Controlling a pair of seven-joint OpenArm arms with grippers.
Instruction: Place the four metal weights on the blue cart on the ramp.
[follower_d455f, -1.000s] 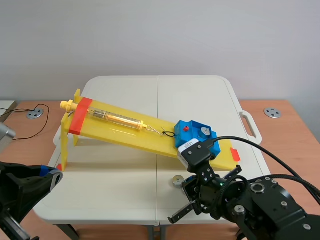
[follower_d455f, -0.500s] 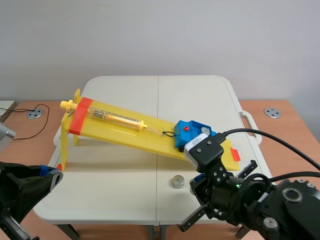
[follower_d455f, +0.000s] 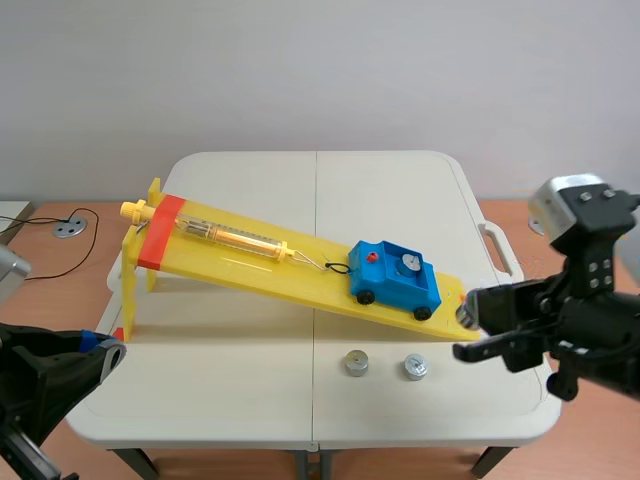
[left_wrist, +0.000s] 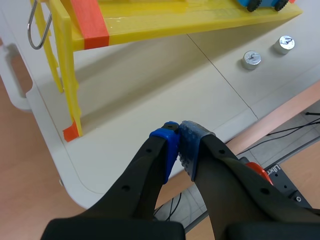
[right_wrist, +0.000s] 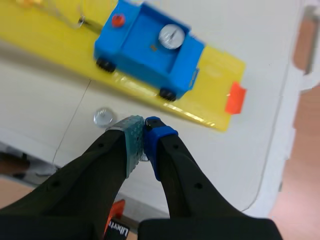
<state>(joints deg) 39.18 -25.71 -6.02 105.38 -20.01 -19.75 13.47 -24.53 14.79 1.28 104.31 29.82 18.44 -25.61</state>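
Currently I log: blue cart (follower_d455f: 395, 278) low on the yellow ramp (follower_d455f: 240, 262), one weight (follower_d455f: 408, 263) aboard; second weight (follower_d455f: 355, 362) and third weight (follower_d455f: 416, 368) on the table (follower_d455f: 230, 400); left pincer (left_wrist: 179, 145) and right pincer (right_wrist: 144, 125) both pressed together.

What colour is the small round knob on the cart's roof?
Red; the knob on the cart shows best in the right wrist view.

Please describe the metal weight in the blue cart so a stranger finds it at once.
On the white table stands a long yellow ramp, and near its low end rests a blue cart. The weight is the small silver disc in the cart's open top; the other two weights lie on the table itself.
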